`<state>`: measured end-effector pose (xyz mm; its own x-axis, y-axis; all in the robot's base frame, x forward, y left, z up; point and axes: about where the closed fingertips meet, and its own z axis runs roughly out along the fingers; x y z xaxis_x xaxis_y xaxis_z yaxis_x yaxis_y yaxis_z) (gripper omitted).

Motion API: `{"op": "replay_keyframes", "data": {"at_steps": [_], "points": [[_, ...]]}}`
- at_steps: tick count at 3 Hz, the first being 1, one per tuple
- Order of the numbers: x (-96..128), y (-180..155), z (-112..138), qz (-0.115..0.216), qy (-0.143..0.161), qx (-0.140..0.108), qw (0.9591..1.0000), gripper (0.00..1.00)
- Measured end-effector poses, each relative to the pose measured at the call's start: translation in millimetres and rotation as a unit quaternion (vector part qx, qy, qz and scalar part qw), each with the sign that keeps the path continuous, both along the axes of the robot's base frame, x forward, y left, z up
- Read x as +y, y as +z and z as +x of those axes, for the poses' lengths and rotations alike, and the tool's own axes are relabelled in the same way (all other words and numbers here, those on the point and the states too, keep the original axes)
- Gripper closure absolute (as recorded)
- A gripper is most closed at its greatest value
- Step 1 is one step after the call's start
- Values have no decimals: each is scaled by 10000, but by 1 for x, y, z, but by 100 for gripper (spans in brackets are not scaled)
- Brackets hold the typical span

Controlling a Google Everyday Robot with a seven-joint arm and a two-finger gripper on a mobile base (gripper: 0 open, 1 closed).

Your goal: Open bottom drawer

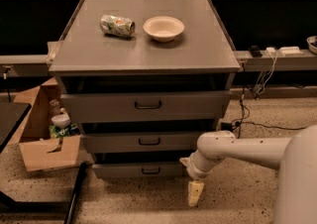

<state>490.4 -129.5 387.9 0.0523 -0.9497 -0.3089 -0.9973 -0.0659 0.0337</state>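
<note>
Cream claw (pixel 195 193) hangs just right of the bottom drawer (pixel 141 170), apart; spread unclear.

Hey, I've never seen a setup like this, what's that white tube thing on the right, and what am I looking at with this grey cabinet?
The white tube is a robot arm reaching in from the right. At its end is the gripper, the robot's hand, pointing down just above the floor, to the right of the bottom drawer. Nothing shows in its grasp. There is one picture, from a single camera looking down at the front of a grey cabinet with three drawers. On its top lie a crushed can and a pale bowl. A cardboard box with odds and ends stands on the floor at left.
</note>
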Motion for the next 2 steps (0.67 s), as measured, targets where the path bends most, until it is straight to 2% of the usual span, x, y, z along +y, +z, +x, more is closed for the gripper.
{"op": "replay_keyframes", "data": {"at_steps": [1,2], "points": [[2,-51,13,409,-5,159,9990,0],[0,-60,14,434,-33,159,9989,0]]}}
